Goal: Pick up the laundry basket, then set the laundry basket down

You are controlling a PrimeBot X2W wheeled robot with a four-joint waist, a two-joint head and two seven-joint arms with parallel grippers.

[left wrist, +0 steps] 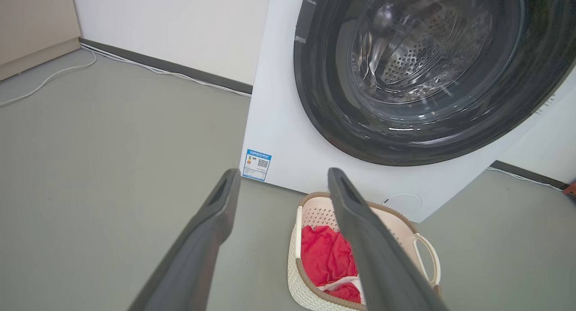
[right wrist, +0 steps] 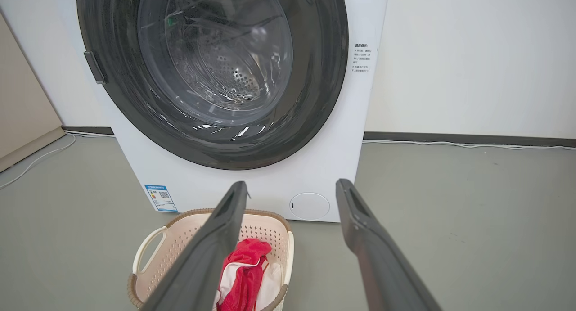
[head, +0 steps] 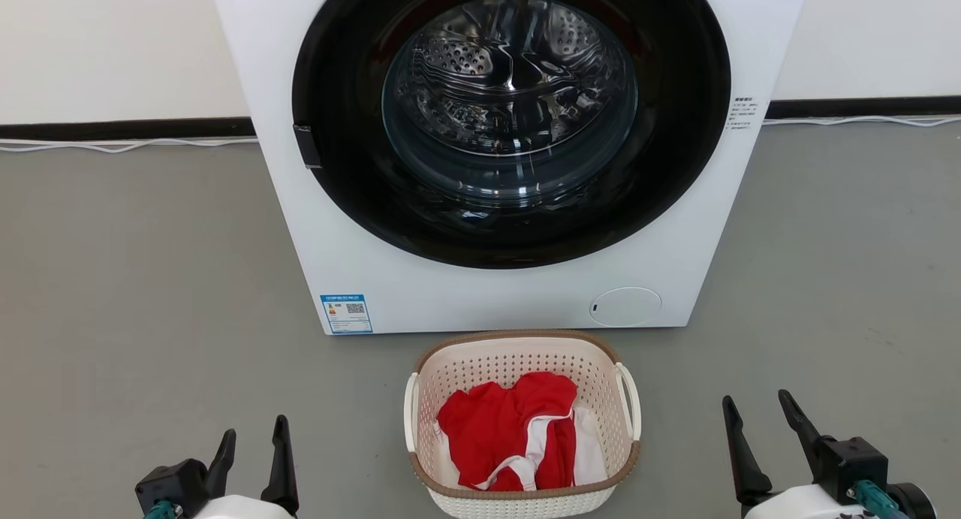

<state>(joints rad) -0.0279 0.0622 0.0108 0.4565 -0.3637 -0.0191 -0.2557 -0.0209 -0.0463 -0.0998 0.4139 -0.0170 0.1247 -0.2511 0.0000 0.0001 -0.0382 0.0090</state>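
Observation:
The laundry basket point(head: 518, 357) is small, cream-white and perforated, with a brown rim band and white loop handles; it rests on the grey floor just in front of the washer, holding red and white clothes point(head: 510, 429). My left gripper point(head: 254, 444) stands open at the lower left, well apart from the basket. My right gripper point(head: 758, 410) stands open at the lower right, also clear of it. The left wrist view has the basket point(left wrist: 315, 212) partly behind the right finger; in the right wrist view the basket point(right wrist: 171, 243) lies partly behind the left finger. Nothing sits between either pair of fingers.
A big white washing machine point(head: 465, 294) with a dark round door and steel drum stands right behind the basket. White cables point(head: 112, 147) run along the black skirting at the wall. Grey floor spreads on both sides of the basket.

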